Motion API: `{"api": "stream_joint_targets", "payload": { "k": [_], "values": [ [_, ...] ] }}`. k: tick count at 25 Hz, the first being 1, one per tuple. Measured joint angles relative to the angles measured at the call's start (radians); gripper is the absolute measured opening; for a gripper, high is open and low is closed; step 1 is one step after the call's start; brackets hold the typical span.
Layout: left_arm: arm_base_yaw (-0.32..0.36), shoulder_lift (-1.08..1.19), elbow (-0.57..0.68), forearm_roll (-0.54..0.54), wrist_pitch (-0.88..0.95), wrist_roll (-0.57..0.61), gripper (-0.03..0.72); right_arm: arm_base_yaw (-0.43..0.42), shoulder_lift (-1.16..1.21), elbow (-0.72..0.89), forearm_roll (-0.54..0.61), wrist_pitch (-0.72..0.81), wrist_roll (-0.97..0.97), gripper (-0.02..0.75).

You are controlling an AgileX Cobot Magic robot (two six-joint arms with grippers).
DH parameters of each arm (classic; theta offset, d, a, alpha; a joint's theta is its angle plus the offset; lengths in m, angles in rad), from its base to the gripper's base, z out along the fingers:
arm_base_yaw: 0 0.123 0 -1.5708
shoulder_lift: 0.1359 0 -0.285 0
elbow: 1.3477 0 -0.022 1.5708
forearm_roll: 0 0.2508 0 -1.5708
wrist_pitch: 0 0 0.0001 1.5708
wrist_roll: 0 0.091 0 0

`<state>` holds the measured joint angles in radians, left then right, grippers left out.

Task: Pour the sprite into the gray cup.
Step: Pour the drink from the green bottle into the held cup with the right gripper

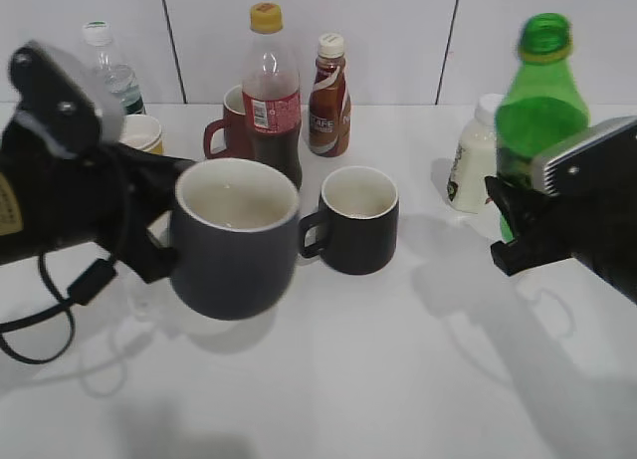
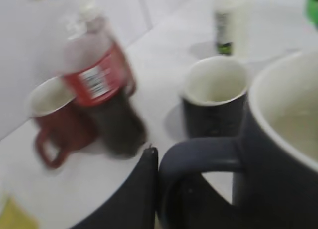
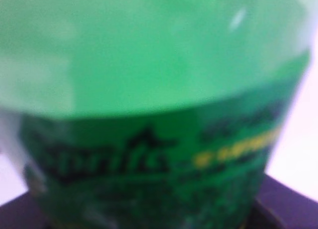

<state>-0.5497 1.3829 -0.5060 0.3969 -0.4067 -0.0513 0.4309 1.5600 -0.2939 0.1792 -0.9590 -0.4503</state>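
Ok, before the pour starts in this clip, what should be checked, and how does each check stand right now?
1. Gray cup held by left gripper, lifted off the table: ok.
2. Cup upright, mouth up: ok.
3. Sprite held by right gripper: ok.
4. Sprite cap off: not ok, green cap still on.
5. Bottle mouth above the cup: not ok, far to the right.
6. Black mug clear of the pour path: cannot tell.

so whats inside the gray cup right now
The gray cup, held up by the left hand, shows a bare white inside in the exterior view, no liquid visible. The very bottom is hidden by its near wall.
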Motion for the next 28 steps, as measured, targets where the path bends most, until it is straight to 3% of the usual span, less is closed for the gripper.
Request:
{"api": "stream_joint_targets", "payload": {
  "k": [5,11,28],
  "values": [
    [-0.095,0.000,-0.056,-0.038,0.043,-0.001,0.054,0.072,-0.114,-0.055,0.156,0.176,-0.397,0.425],
    [-0.143,0.000,-0.075,-0.044,0.073,-0.001,0.054,0.105,-0.128,-0.153,0.178,0.256,-0.712,0.425],
    [-0.153,0.027,-0.080,-0.044,0.057,-0.001,0.054,0.113,-0.129,-0.224,0.054,0.275,-1.030,0.424]
  ]
}}
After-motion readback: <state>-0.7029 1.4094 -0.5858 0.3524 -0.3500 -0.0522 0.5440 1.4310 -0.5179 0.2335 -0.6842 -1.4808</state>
